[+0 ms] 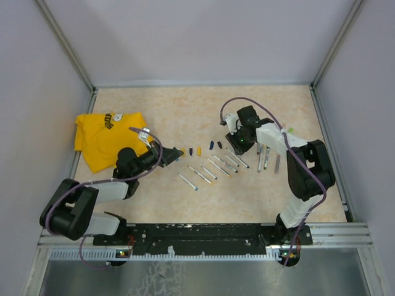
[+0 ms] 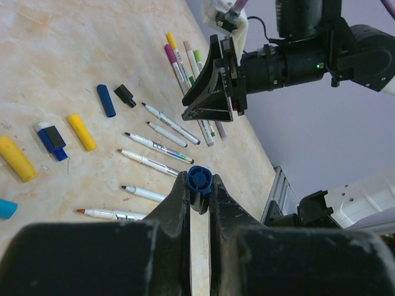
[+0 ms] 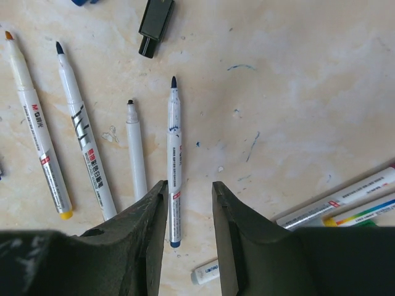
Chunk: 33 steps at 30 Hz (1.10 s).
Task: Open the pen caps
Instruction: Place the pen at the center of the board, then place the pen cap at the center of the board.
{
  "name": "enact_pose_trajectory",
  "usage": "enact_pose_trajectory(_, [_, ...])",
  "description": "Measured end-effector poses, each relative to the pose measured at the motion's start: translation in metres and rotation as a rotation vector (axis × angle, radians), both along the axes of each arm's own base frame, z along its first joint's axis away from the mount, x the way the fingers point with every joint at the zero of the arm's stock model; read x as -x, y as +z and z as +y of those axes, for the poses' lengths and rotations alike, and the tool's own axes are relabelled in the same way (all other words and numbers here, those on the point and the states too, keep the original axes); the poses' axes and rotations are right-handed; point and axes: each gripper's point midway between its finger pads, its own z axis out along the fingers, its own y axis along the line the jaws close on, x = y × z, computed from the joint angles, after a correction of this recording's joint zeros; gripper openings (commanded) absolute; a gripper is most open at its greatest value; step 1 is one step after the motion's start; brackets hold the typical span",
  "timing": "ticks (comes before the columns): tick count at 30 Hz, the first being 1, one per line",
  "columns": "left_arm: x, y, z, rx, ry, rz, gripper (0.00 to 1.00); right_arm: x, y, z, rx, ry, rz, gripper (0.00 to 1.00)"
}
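My left gripper (image 2: 199, 188) is clenched on a blue cap (image 2: 200, 180), which sits pinched between the fingertips with its round end showing, held above the near end of the row of bare pens (image 1: 210, 171) that lies on the table (image 1: 160, 111). My right gripper (image 3: 188, 197) hangs low over the far-right end of that same row with its jaws parted. A blue-tipped pen (image 3: 174, 160) from the row lies flat on the table in the gap, closer to one finger; I cannot tell whether it touches that finger. The loose caps (image 2: 81, 132) lie in a line just beside the row, on the side its tips point to: two yellow ones, a blue one with a white piece, a plain blue one and a black cap (image 2: 124, 95), all apart from one another. On the opposite side of the row, beyond my right gripper, a few capped pens (image 2: 179, 61) lie close together. A yellow cloth (image 1: 108, 139) lies well apart from the row, past my left gripper.
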Motion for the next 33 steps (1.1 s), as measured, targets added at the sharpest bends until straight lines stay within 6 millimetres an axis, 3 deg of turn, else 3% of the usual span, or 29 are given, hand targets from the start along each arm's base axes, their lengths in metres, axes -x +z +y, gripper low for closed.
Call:
enact_pose_trajectory(6, [0.003,-0.001,-0.013,-0.002,-0.028,0.012,0.0,-0.005,0.025,0.0,-0.034,-0.003,-0.084,0.36])
enact_pose_trajectory(18, [0.001,-0.004,-0.072,-0.076,-0.057,0.022,0.0,-0.017,0.071,-0.013,-0.134,-0.05,-0.238,0.38])
enact_pose_trajectory(22, [-0.015,-0.014,-0.097,-0.126,-0.037,0.055,0.0,-0.021,0.079,-0.014,-0.16,-0.062,-0.265,0.38])
enact_pose_trajectory(26, [-0.054,-0.028,-0.129,-0.214,0.011,0.131,0.0,-0.024,0.083,-0.021,-0.175,-0.091,-0.288,0.38])
enact_pose_trajectory(33, [-0.106,-0.053,-0.163,-0.374,0.1,0.252,0.0,-0.031,0.091,-0.039,-0.189,-0.164,-0.322,0.38])
